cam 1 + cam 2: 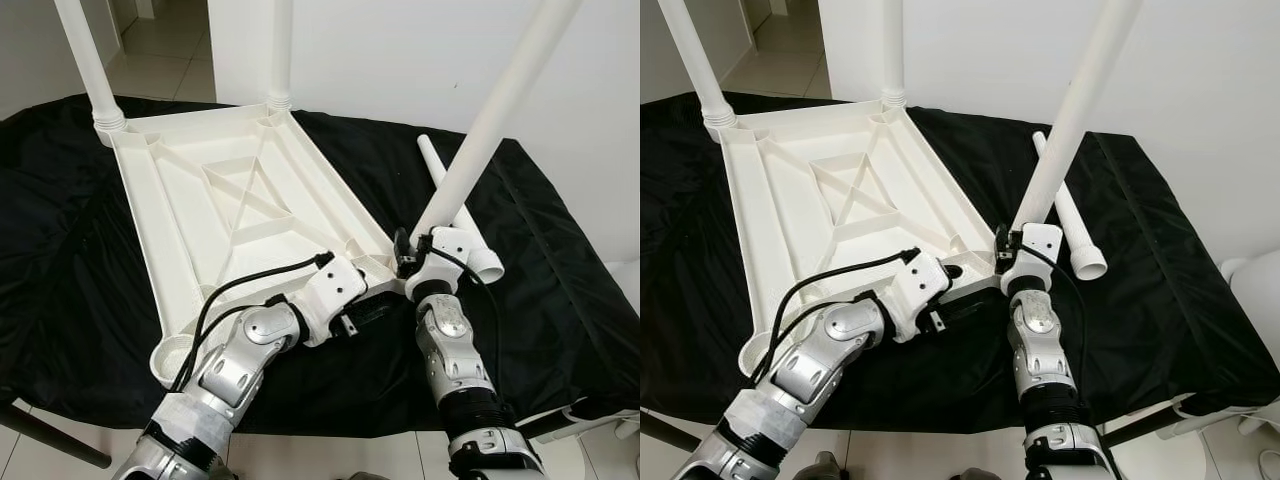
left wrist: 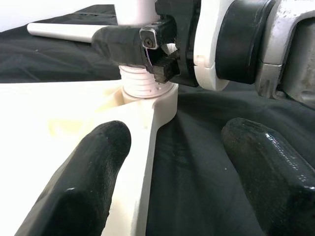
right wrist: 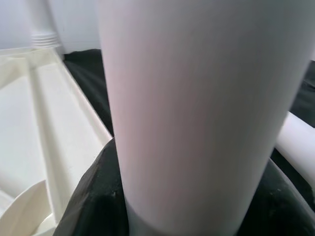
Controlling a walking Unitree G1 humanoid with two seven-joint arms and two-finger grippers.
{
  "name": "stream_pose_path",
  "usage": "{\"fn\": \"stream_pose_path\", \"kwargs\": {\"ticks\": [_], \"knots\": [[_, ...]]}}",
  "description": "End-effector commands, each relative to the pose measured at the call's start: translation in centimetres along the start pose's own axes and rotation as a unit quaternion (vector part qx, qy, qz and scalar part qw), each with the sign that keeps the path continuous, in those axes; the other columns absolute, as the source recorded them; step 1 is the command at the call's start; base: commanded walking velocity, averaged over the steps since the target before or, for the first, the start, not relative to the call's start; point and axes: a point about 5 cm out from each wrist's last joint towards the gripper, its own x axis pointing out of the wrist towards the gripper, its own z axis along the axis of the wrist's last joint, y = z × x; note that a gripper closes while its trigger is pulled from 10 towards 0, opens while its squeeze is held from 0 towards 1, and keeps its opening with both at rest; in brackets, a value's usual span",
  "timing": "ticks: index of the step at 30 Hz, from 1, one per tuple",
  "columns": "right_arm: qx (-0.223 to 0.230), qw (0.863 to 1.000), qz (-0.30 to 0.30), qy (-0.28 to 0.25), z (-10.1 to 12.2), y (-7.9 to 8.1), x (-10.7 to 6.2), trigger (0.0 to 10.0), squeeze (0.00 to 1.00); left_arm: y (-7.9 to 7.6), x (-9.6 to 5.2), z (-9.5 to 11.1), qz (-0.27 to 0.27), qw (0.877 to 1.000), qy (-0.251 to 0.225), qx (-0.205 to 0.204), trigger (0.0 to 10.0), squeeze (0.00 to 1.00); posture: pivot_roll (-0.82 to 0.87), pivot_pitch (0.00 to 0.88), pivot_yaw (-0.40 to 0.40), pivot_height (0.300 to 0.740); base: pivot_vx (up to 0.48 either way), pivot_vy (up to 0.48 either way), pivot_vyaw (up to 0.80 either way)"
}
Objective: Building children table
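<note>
White plastic tabletop (image 1: 240, 210) lies inverted on the black-draped desk (image 1: 560, 300): right end effector (image 1: 415, 250) clamps the third leg (image 1: 480, 140) at its corner socket, left end effector (image 2: 167, 162) spread astride the rim, bracing; next, likely screw the leg home.

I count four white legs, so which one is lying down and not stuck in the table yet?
The loose leg lying flat on the black cloth, beside the right gripper. The other three stand in the upside-down tabletop.
</note>
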Motion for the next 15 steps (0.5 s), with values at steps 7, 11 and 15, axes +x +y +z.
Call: {"fn": "stream_pose_path", "kwargs": {"ticks": [7,11,15], "knots": [[0.002,1.000,-0.014,0.010,-0.2,0.7,-0.6,10.0,0.00,-0.3,0.3,0.0,-0.004,1.000,-0.002,0.005,10.0,0.00,0.07,0.000,-0.106,0.740,0.000,0.000,0.00],[0.005,1.000,-0.006,0.004,0.0,0.8,-0.8,10.0,1.00,-0.3,0.3,0.1,-0.005,1.000,-0.003,0.006,10.0,0.00,0.07,0.000,-0.106,0.740,0.000,0.000,0.00],[0.006,1.000,-0.002,-0.001,0.1,0.9,-1.1,10.0,1.00,-0.2,0.3,0.1,-0.005,1.000,-0.003,0.007,10.0,0.00,0.07,0.000,-0.106,0.740,0.000,0.000,0.00]]}}
